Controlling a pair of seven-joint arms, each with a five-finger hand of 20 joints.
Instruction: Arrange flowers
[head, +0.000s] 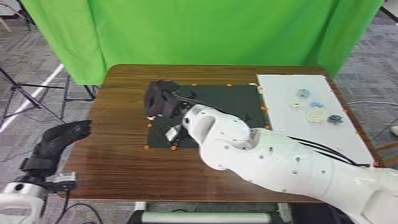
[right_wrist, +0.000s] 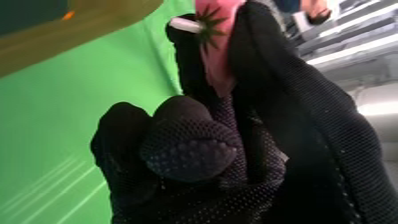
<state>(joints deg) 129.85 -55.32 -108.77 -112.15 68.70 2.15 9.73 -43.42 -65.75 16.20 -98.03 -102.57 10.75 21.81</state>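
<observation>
My right hand (head: 163, 100) is over the upper left part of the dark mat (head: 226, 102) in the head view. In the right wrist view, my right hand (right_wrist: 191, 150) has its fingers and thumb curled, pinching a pink flower (right_wrist: 218, 55) with a green star-shaped base and a short white stem. Several small pale and bluish flowers, among them a dark blue-grey one (head: 335, 119) and a cream one (head: 317, 115), lie on the white sheet (head: 329, 142) at the right. Off the table's left edge, my left hand (head: 64, 136) is held with relaxed fingers.
The brown table (head: 115, 165) extends around the mat, which has orange markers along its edges. A small white camera (head: 172, 133) is mounted on my right wrist. Behind the table hangs a green curtain (head: 213, 35).
</observation>
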